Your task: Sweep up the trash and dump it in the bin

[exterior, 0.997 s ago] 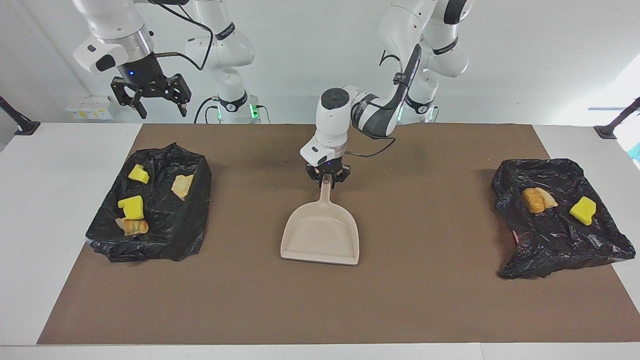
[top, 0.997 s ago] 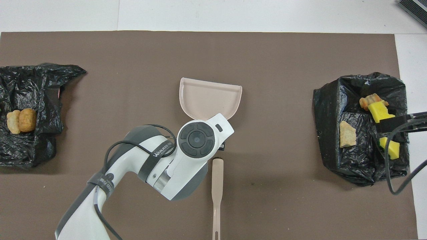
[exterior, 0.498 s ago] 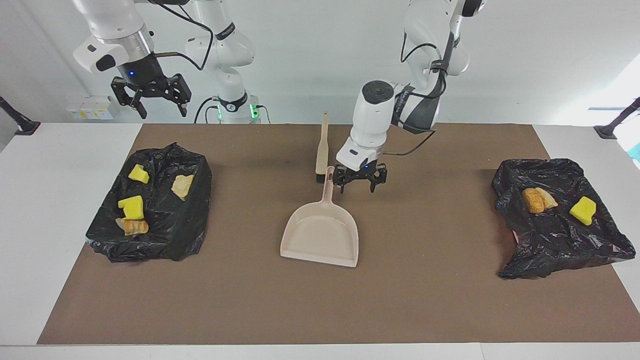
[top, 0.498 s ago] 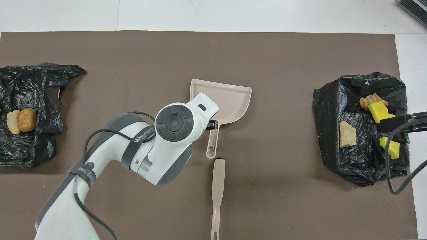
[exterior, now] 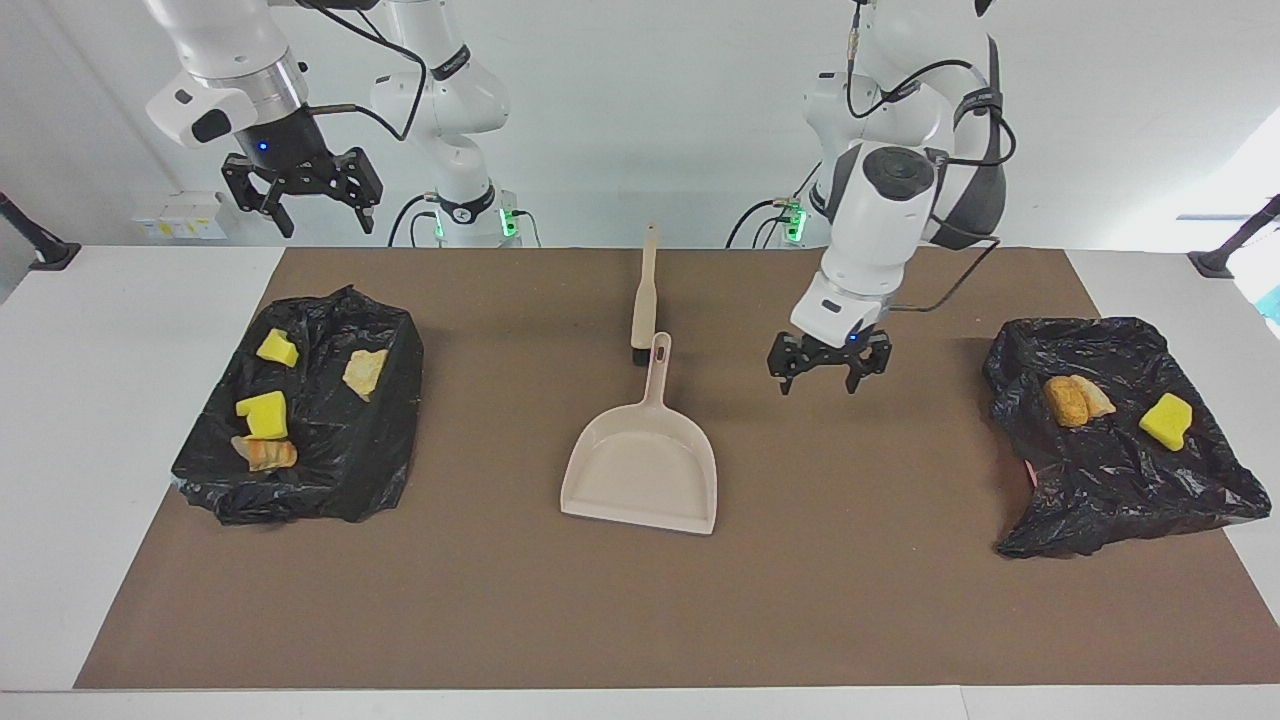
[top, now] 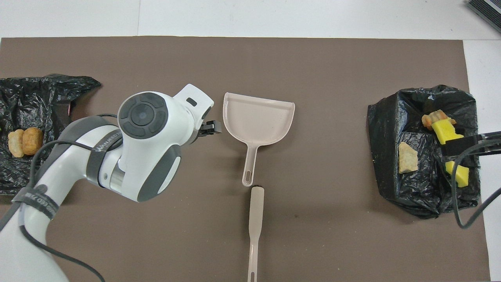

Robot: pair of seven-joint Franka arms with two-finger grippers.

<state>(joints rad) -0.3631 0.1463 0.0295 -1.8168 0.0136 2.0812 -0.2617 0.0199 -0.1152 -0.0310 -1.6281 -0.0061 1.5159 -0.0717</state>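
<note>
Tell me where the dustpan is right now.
The dustpan lies flat mid-table on the brown mat, its handle pointing toward the robots and nearly meeting the hand brush; neither end effector holds it.

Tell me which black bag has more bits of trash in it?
The black bag at the right arm's end: four bits lie in it. The other black bag shows only two or three.

A white table [exterior: 120,400] carries a brown mat [exterior: 850,600]. A pale wall [exterior: 620,100] rises at 12 o'clock; daylight glares at 3 o'clock.
</note>
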